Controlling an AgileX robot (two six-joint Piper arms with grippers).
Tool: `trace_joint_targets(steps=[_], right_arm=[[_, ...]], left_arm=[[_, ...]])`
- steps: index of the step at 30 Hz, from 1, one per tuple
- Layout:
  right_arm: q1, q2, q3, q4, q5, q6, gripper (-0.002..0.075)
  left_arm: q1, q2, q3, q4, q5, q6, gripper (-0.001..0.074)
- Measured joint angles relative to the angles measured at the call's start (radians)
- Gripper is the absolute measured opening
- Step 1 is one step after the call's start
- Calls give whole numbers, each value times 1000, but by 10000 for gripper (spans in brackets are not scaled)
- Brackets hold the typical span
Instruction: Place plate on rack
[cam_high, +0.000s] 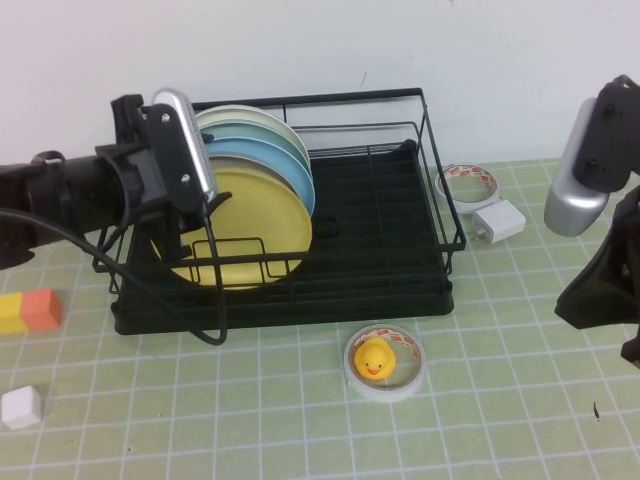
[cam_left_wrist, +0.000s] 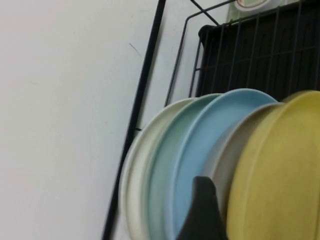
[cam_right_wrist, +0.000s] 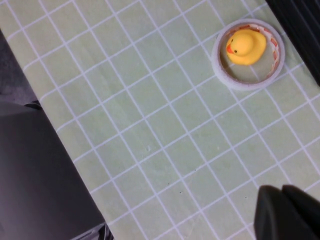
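Left gripper (cam_high: 185, 225) at rack's (cam_high: 430, 200) left end, against yellow plate (cam_high: 245, 225) standing in slots; fingers part open. Right gripper (cam_right_wrist: 287, 212) well right of rack, fingers pressed together, empty.

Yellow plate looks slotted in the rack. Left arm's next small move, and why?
Probably back the left tool straight away from the yellow plate: it already stands upright in the rack, in front of the other plates. Left gripper part open. The right tool hangs over the mat, uninvolved.
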Motion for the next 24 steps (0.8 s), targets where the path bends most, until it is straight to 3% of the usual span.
trace_joint_targets(steps=[2,6,12,14,19,24], right_arm=[[0,0,0,-12,2,15,3],[0,-20,0,-77,8,64,2],[0,-92,0,-311,19,260,2],[0,-125,9,-407,20,336,2],[0,-228,101,-584,-21,498,2],[-2,-384,277,-618,-149,589,2]], left_arm=[[0,-21,0,0,2,0,462],[0,-92,0,0,-17,-68,368],[0,-264,0,-5,-193,-547,98],[0,-322,0,-12,-294,-746,41],[0,-471,59,-31,-475,-1070,6],[0,-639,224,-37,-424,-1200,1]])
